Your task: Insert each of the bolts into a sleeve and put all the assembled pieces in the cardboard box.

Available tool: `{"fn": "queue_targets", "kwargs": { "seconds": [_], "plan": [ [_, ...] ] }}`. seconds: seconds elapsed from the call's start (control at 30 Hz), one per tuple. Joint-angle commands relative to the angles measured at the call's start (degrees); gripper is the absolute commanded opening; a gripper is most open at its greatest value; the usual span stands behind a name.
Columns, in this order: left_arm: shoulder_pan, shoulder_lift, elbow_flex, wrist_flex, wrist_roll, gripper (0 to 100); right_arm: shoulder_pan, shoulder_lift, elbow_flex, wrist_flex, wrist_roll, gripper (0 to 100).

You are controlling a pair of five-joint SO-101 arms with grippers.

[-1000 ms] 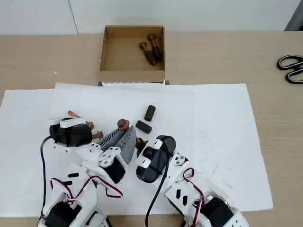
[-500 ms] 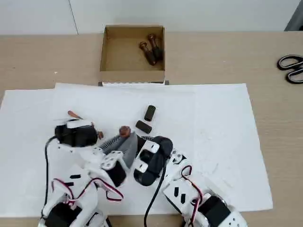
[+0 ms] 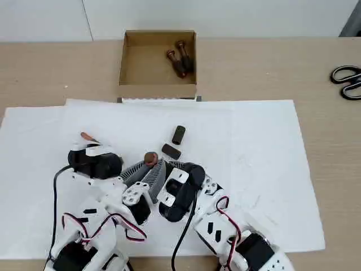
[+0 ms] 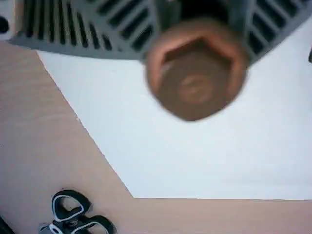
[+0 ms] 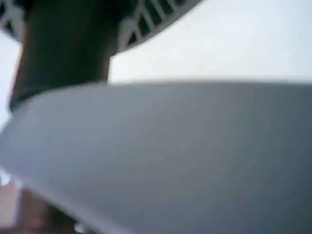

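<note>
Nearest, well in from the near edge of the white paper, the two arms meet tip to tip. The left gripper is clamped on a copper-coloured bolt, its hexagonal head poking out past the ribbed grey fingers. Just beside it, the right gripper is closed on what looks like a dark sleeve, so this pair seems to be at the joining step and not yet mated.

A little farther up the paper, near its middle, lie two loose sleeves: one just beyond the grippers, the other close behind it. Toward the paper's left side a loose bolt pokes out from behind the left arm; that arm may hide more.

At the paper's far edge stands the cardboard box, with two assembled pieces lying side by side in its far right corner. Scissors sit at the table's right edge.

By my count, two pieces are finished and boxed, and one is in hand. Two sleeves and at least one bolt wait to be joined. That makes four bolts and five sleeves on show.
</note>
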Motion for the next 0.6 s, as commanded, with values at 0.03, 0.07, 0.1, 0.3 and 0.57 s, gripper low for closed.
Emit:
{"fn": "queue_targets", "kwargs": {
  "seconds": [0.03,0.07,0.1,0.3,0.57],
  "plan": [
    [1.1,0.4,1.5,1.7,-1.5,23,0.2,-0.7,-0.6,-3.1,0.4,0.2],
    [1.1,0.4,1.5,1.8,-1.8,22,0.2,-0.7,-0.3,-3.1,0.4,0.2],
    [1.1,0.4,1.5,2.0,-1.8,22,0.2,-0.7,-0.1,-3.1,0.4,0.2],
    [0.5,0.4,1.4,2.7,-1.9,22,0.2,-0.7,0.2,-3.2,0.4,0.2],
    [-3.3,0.4,-1.5,4.0,-5.2,23,0.6,-0.8,3.6,-3.1,0.3,0.2]
  ]
}}
